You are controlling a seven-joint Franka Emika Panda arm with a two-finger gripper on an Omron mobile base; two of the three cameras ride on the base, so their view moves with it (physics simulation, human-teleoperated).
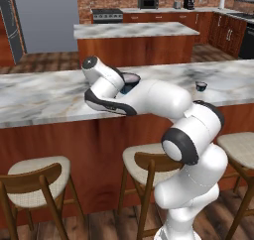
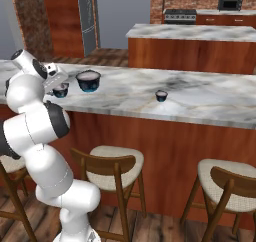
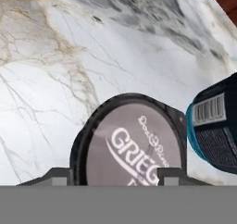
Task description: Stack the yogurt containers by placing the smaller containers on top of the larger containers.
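The middle-sized yogurt container (image 3: 132, 142), grey lid up, stands on the marble counter (image 3: 55, 56). My gripper (image 3: 118, 177) is down over it, fingers open, one fingertip over the lid inside its rim. In the right base view the gripper (image 2: 56, 87) covers part of this tub (image 2: 62, 91) at the counter's left end. The largest yogurt container (image 2: 88, 80) stands just beside it, and its blue side (image 3: 215, 126) fills the right of the hand view. This large tub (image 1: 130, 78) peeks out behind my arm. Far off to the right sits the tiniest yogurt container (image 2: 161, 95) (image 1: 201, 86).
Wooden stools (image 2: 114, 162) with pale cushions stand below the counter's front edge. A second marble island (image 1: 134, 30) lies behind the counter. Open marble (image 2: 210, 93) stretches between the large tub and the tiny one.
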